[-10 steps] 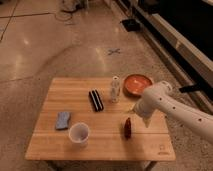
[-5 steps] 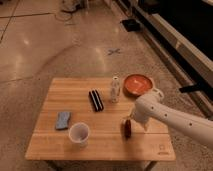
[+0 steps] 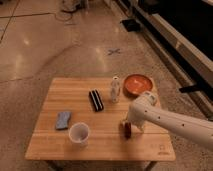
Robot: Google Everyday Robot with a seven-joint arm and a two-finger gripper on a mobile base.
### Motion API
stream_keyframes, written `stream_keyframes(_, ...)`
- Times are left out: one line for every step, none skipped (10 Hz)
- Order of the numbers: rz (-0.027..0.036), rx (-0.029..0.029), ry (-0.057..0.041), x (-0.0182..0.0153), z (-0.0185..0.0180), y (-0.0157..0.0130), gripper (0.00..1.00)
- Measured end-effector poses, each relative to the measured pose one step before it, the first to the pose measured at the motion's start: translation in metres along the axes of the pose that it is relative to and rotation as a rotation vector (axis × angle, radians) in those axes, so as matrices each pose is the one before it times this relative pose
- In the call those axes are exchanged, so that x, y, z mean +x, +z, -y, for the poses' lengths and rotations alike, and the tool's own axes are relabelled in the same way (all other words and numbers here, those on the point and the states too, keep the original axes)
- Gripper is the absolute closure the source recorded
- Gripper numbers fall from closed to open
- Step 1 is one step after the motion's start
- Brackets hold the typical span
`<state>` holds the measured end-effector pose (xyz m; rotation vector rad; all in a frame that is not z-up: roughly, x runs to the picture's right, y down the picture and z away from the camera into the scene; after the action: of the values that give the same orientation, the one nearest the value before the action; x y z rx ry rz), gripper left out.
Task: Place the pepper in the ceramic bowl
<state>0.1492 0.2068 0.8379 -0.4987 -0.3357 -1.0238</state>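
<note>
The pepper is a small dark red tapered thing lying on the wooden table, right of centre near the front. The ceramic bowl is a round orange-red bowl at the table's back right corner. My gripper is at the end of the white arm, which reaches in from the right. The gripper is down at the pepper's upper end, and most of the pepper is in plain view.
A black rectangular bar lies near the table's middle. A small pale bottle stands just left of the bowl. A white cup stands at the front left, with a blue sponge-like thing behind it to the left.
The arm has moved mostly down, and slightly left, toward the pepper. The gripper now sits at the pepper. The pepper and the bowl have not moved.
</note>
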Motion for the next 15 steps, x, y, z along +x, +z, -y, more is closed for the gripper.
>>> stream_keyframes(0.00197,-0.01556,-0.00344,-0.00146,0.00016,0.00139,0.53)
stream_keyframes(0.00395,-0.02318,-0.00105,-0.0013,0.00001,0.00125,0.65)
stream_keyframes(0.00129,-0.01629,0.00308,0.0003,0.00117,-0.00041,0.75)
stream_keyframes(-0.0017,-0.01575,0.01117,0.00216,0.00071,-0.0009,0.84)
stream_keyframes(-0.01164,-0.02623,0.03443,0.00822,0.00259,-0.00309,0.96)
stream_keyframes(-0.01147,-0.01662,0.05192,0.01207,0.00345,-0.00676,1.0)
stream_keyframes(0.00067,-0.00409,0.04546,0.00902,0.00555,-0.00697,1.0)
stream_keyframes(0.00113,0.00226,0.0626,0.01495,0.00931,-0.01102,1.0)
stream_keyframes(0.00128,0.00654,0.07079,0.01987,0.0112,-0.01236,1.0)
stream_keyframes(-0.00102,0.00528,0.06303,0.02064,0.01041,-0.00948,1.0)
stream_keyframes(-0.01137,0.00661,0.06872,0.0276,0.01192,-0.00926,1.0)
stream_keyframes(-0.00954,0.00247,0.03886,0.01738,0.00898,-0.0041,1.0)
stream_keyframes(-0.01548,0.00091,0.03991,0.0195,0.0114,-0.00313,1.0)
stream_keyframes(-0.0162,0.00295,0.03634,0.01776,0.01235,-0.00166,1.0)
stream_keyframes(-0.01681,0.00004,0.0427,0.01942,0.01423,-0.00065,1.0)
